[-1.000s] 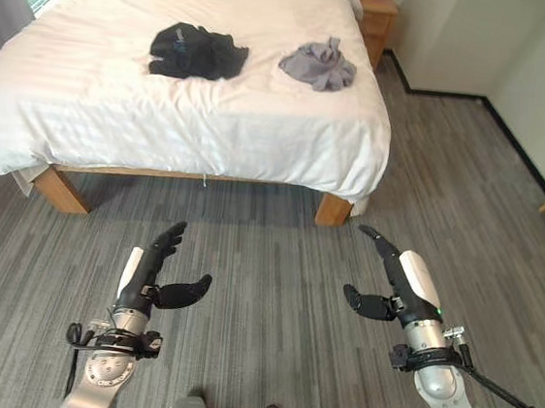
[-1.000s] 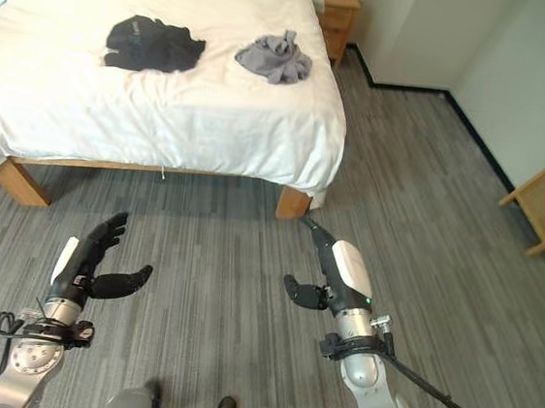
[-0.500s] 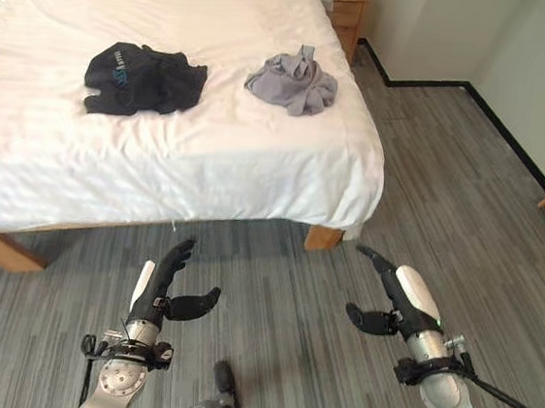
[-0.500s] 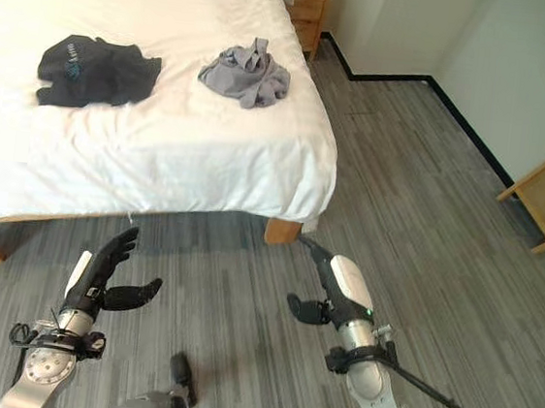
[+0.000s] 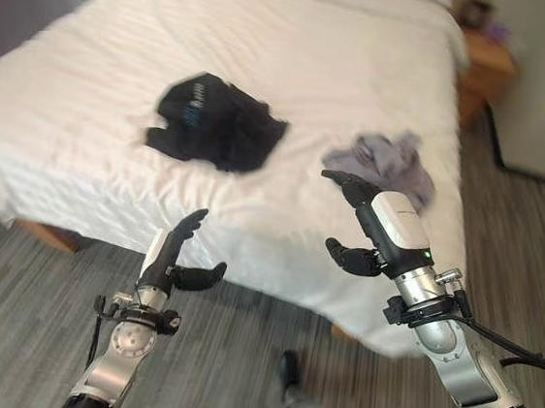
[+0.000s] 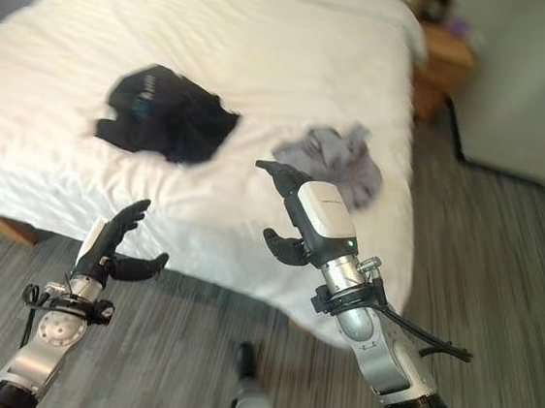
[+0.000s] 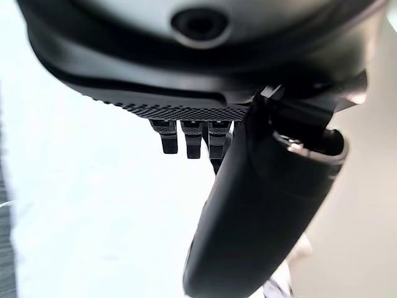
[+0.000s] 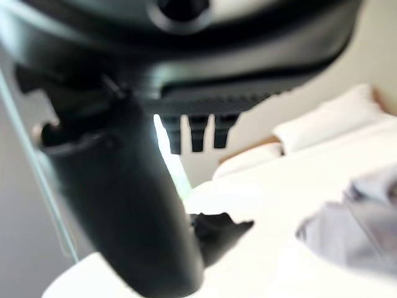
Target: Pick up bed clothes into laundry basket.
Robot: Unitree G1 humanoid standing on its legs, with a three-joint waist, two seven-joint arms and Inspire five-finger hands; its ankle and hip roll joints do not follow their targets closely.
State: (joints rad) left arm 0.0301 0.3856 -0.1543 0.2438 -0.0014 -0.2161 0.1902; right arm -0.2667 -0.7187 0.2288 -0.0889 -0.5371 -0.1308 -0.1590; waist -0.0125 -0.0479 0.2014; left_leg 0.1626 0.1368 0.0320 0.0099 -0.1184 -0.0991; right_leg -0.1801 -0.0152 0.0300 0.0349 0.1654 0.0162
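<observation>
Two garments on bed [image 5: 87,116]: black garment [image 5: 213,120], grey garment [image 5: 384,162].

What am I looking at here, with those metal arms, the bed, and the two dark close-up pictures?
It is a walking robot's own view. Two pictures come from cameras in its head, looking down at a white bed. On it lie a black garment and a grey garment. The left hand and right hand are both open and hold nothing. The dark close-ups come from cameras on each wrist, looking along the fingers. A wooden nightstand stands past the bed.
</observation>
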